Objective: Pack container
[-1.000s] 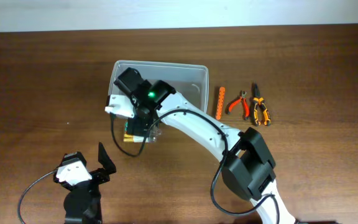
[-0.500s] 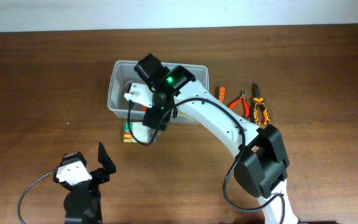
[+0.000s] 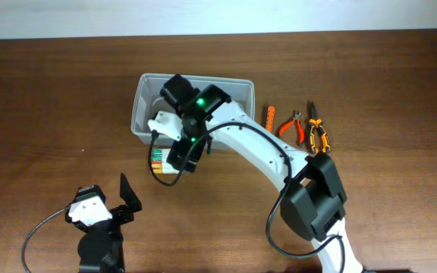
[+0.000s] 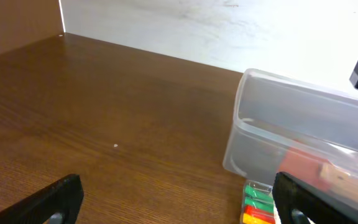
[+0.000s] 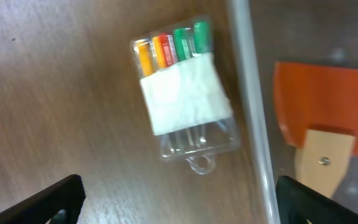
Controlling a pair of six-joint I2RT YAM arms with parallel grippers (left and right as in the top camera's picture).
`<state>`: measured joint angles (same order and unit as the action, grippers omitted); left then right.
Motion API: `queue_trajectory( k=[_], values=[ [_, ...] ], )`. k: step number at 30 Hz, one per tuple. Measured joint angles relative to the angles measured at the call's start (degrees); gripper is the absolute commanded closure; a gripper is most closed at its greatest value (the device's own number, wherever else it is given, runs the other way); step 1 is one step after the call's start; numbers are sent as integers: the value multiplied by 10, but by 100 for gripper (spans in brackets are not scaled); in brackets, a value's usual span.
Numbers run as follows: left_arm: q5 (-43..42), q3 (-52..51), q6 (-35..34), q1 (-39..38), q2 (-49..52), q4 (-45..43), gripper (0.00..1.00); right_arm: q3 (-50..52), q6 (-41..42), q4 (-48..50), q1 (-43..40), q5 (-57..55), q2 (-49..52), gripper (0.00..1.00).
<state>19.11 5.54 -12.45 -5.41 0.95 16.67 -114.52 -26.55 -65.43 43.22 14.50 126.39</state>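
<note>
The container (image 3: 234, 92), a large clear bin, stands at the table's middle back. It also shows in the left wrist view (image 4: 291, 109), and its rim shows in the right wrist view (image 5: 252, 118). An orange flat tool with a wooden handle (image 5: 316, 118) lies inside it. A small clear box of coloured bits (image 3: 158, 161) lies on the table just in front of the bin's left corner, and the right wrist view (image 5: 182, 93) shows it too. My right gripper (image 3: 177, 159) hovers open over that box and the bin's front wall, empty (image 5: 179, 205). My left gripper (image 3: 120, 203) is open and empty at the front left (image 4: 179, 208).
Right of the bin lie an orange strip (image 3: 268, 125), orange-handled pliers (image 3: 290, 127) and orange-and-black pliers (image 3: 317, 136). The right arm (image 3: 264, 155) arches over the table from the front right. Bare wooden table (image 3: 44, 114) lies to the left.
My right gripper swung from the small box up over the bin, then came back toward the bin's front wall above the box. The box stayed on the table. The left arm has not moved.
</note>
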Motion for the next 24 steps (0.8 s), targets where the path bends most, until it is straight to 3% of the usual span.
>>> queue_trajectory(
  k=[7,12,24],
  values=[
    [0,0,0,0,0,0,1,0,2,-8,37,-1,0,8],
    [0,0,0,0,0,0,1,-2,4,-6,46,-73,0,8],
    [0,0,0,0,0,0,1,-147,61,-101,39,-75,6,8]
  ],
)
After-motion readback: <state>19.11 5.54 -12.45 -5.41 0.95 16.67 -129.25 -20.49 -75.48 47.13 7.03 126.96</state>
